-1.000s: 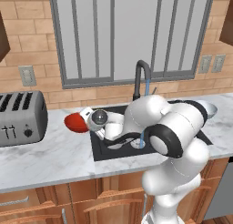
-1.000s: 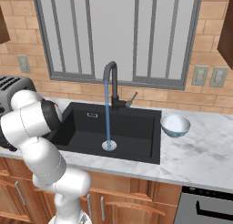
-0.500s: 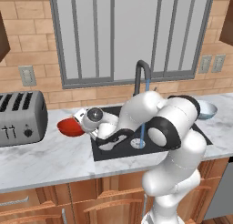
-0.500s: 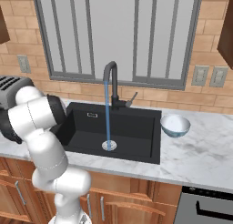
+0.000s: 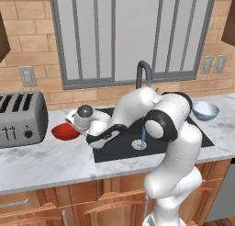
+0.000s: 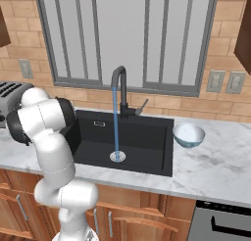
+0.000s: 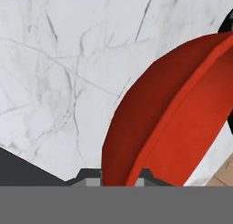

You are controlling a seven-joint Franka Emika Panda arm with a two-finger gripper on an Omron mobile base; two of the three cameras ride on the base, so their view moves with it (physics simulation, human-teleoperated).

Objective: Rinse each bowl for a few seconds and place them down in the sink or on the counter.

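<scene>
My gripper (image 7: 119, 175) is shut on the rim of the glossy red bowl (image 7: 173, 123), which is tilted on edge above the white marble counter (image 7: 54, 59). From the left base view the red bowl (image 5: 65, 132) hangs low over the counter (image 5: 46, 161) just left of the black sink (image 5: 120, 146), with the gripper (image 5: 75, 126) at its right edge. The pale blue-white bowl (image 5: 205, 110) stands upright on the counter to the right of the sink (image 6: 142, 137); it is the same bowl (image 6: 188, 135) in the right base view.
Water runs from the dark arched faucet (image 6: 119, 88) down to the silver drain (image 6: 116, 156). A silver toaster (image 5: 20, 119) stands on the counter just left of the red bowl. My arm spans the sink's left half.
The arm has carried the red bowl leftward and a little lower, from the sink's left edge out over the counter. The pale bowl has not moved and the water still runs.
</scene>
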